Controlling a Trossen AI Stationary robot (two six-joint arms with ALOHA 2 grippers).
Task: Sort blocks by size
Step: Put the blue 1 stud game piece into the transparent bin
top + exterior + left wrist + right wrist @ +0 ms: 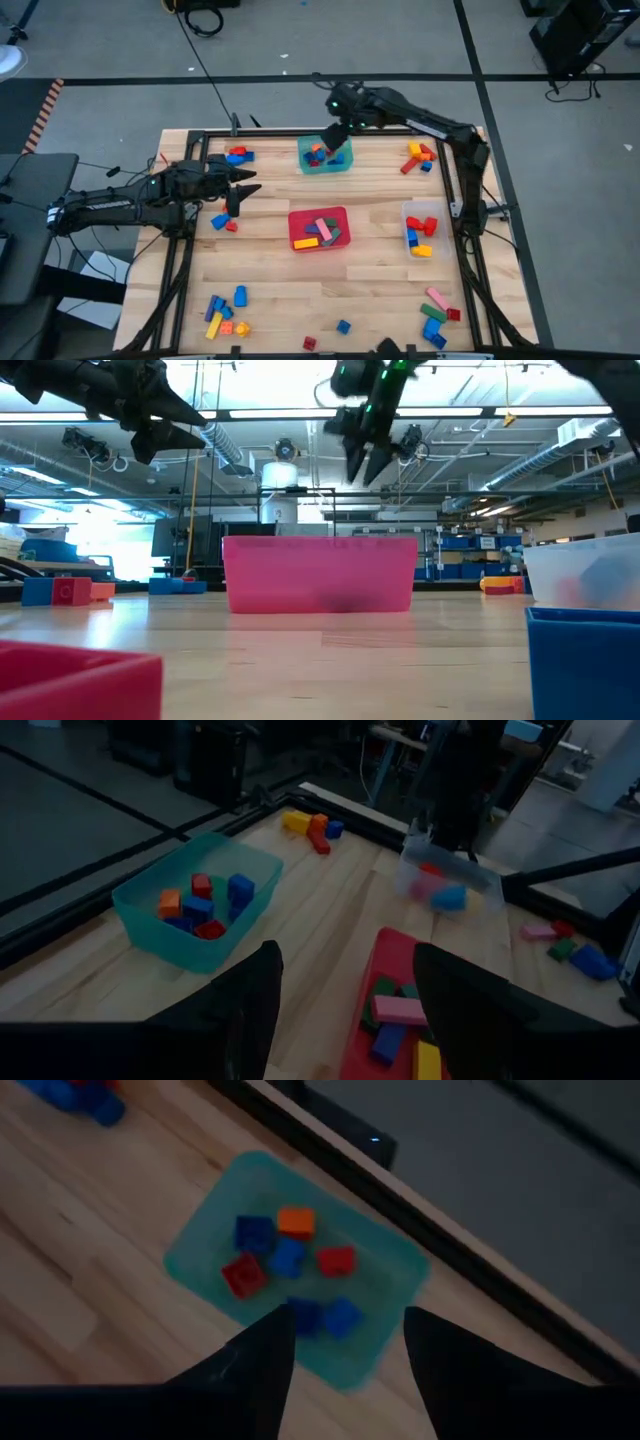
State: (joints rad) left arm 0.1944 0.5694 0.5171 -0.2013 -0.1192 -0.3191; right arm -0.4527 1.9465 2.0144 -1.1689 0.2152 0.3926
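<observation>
My right gripper (pixel 335 135) hangs open above the teal tub (pixel 307 165) at the table's far middle, with nothing between its fingers (pixel 268 1342). In the tub lie several small red, blue and orange blocks (pixel 287 1256). My left gripper (pixel 240 193) stands open and empty over the table's left part, raised off the wood, pointing toward the red tub (pixel 296 238). That tub holds longer pink, green, yellow and blue blocks (pixel 400 1011). A clear tub (pixel 425 209) at the right holds red, blue and yellow blocks.
Loose blocks lie in groups on the wood: at the far left (pixel 238 155), far right (pixel 420 156), beside my left gripper (pixel 222 222), near left (pixel 224 314) and near right (pixel 436 314). A black frame (pixel 190 180) borders the table.
</observation>
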